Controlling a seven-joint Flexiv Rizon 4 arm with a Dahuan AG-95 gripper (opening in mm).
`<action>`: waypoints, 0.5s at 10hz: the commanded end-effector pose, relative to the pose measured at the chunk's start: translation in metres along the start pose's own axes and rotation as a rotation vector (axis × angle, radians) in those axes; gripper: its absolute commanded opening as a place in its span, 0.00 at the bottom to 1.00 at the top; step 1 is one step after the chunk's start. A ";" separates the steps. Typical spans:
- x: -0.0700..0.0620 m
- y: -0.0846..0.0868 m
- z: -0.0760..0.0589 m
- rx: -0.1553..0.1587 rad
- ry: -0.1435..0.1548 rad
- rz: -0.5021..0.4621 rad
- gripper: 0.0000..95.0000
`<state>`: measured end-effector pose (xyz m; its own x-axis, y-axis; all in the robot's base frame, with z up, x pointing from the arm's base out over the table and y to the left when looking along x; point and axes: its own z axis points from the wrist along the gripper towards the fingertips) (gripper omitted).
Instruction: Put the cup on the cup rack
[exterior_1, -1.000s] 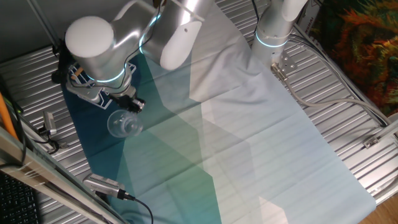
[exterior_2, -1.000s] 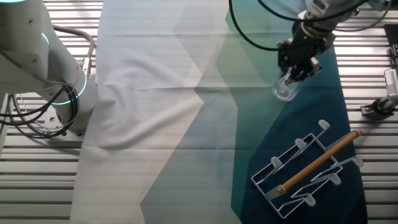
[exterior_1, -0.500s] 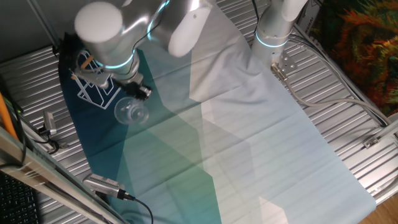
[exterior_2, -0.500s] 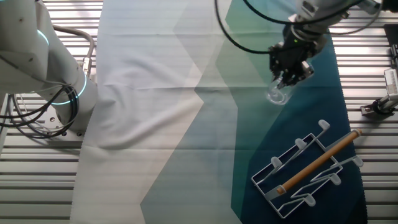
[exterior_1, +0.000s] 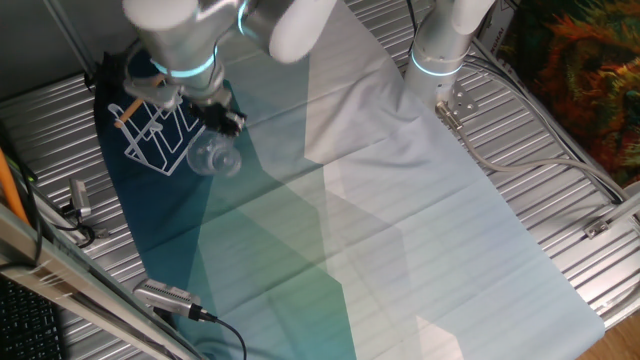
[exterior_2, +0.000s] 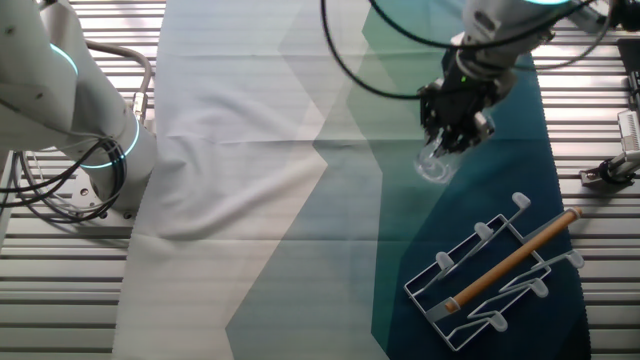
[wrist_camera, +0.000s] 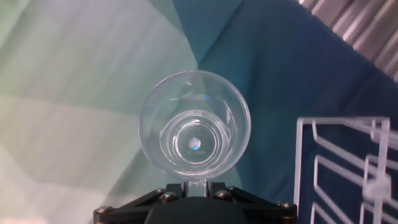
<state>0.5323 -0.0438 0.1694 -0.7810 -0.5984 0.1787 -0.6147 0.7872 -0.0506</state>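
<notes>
The silver-grey robot arm (exterior_1: 190, 40) reaches in over the dark blue end of the cloth (exterior_2: 300, 200) that covers the ribbed metal tabletop (exterior_1: 560, 150), its wrist bent so the black two-finger gripper (exterior_2: 452, 110) points down toward the cloth. The gripper is closed on the small clear, colourless glass cup (exterior_2: 436, 165), gripping it by the side handle; in the hand view the handle disappears between the fingers at the bottom edge of the picture, and the cup (wrist_camera: 194, 124) is seen straight down its open mouth to its round base. The cup hangs below the fingers, over the boundary between the teal and dark blue patches of the cloth; it does not touch the cloth. The white wire-frame cup rack with upright pegs and a light wooden rod along its top (exterior_2: 500, 275) lies on the dark blue patch near the tabletop's corner, just beside the cup but apart from it. In one fixed view the rack (exterior_1: 160, 135) sits directly beside the gripper (exterior_1: 222, 120), partly behind the wrist. In the hand view the rack's white wires (wrist_camera: 348, 168) occupy the lower right corner.
</notes>
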 end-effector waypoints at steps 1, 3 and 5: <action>0.016 -0.009 -0.007 -0.008 0.016 -0.010 0.00; 0.029 -0.015 -0.013 -0.007 0.035 -0.014 0.00; 0.034 -0.018 -0.016 0.010 0.085 -0.016 0.00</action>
<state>0.5163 -0.0760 0.1913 -0.7625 -0.5981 0.2467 -0.6277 0.7763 -0.0581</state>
